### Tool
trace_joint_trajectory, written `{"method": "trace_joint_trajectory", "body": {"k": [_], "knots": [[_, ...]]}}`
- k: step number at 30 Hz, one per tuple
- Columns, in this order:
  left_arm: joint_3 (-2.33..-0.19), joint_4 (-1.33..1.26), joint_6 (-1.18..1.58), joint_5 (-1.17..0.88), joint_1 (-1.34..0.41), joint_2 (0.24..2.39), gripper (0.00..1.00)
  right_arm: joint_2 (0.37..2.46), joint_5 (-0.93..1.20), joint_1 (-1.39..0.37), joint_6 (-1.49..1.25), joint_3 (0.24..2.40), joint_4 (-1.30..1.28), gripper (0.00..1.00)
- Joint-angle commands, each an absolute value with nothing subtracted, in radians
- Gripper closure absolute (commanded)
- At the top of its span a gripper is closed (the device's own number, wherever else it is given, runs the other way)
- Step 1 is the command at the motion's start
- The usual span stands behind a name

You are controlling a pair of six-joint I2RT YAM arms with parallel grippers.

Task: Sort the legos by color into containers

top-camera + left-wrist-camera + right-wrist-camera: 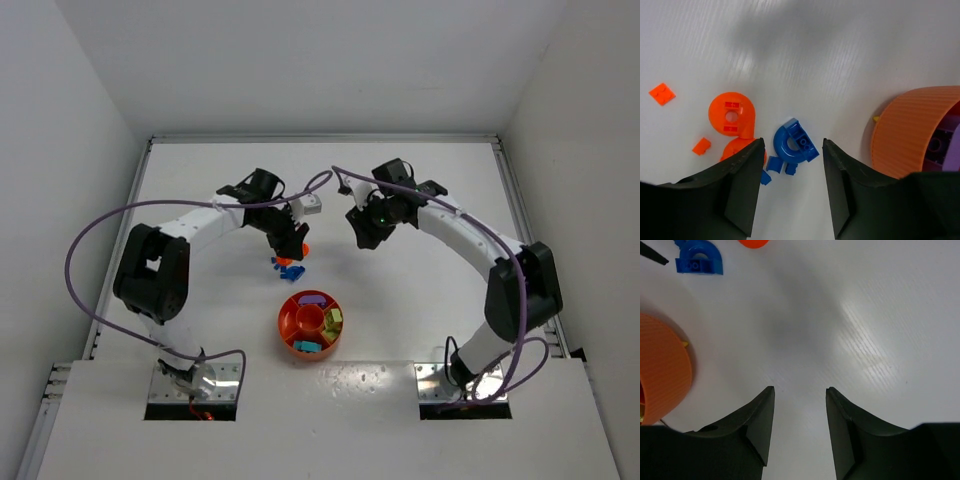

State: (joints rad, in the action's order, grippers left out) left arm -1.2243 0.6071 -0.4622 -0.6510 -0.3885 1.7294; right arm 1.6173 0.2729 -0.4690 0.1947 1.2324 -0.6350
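Tray (286, 322): purple brick (312, 298), yellow-green brick (335, 318) and teal brick (308, 346) noted in separate wedges. Left pincer (792, 150) parted, blue arch brick (796, 142) ungripped below tips. Right pincer (800, 392) parted, empty.

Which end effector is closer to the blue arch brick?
Left. The left end effector hovers near the blue arch brick; the right end effector hovers over the table, off to its right.

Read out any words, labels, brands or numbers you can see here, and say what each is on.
None can be read. The blue arch brick, orange round brick, divided tray and table show no writing; any moulded marks are too small to tell.
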Motion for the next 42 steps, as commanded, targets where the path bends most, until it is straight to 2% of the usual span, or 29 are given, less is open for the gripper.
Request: {"method": "trace_joint_trajectory", "body": {"k": [1, 6, 17, 22, 42], "knots": [[-1.275, 0.644, -0.6, -0.679, -0.396, 1.755, 0.45, 1.676, 0.321, -0.446, 0.173, 1.311, -0.63, 0.54], [-1.275, 0.663, -0.681, -0.629, -0.414, 1.779, 0.38, 1.75, 0.33, -0.416, 0.173, 1.367, -0.63, 0.54], [-1.174, 0.585, -0.637, -0.496, -0.482, 1.761, 0.38, 1.805, 0.339, -0.416, 0.183, 1.387, -0.63, 0.54], [-1.152, 0.546, -0.603, -0.44, -0.491, 1.761, 0.29, 1.815, 0.339, -0.416, 0.183, 1.387, -0.63, 0.53], [-1.201, 0.482, -0.502, -0.376, -0.56, 1.868, 0.29, 1.805, 0.339, -0.416, 0.183, 1.358, -0.63, 0.53]]}}
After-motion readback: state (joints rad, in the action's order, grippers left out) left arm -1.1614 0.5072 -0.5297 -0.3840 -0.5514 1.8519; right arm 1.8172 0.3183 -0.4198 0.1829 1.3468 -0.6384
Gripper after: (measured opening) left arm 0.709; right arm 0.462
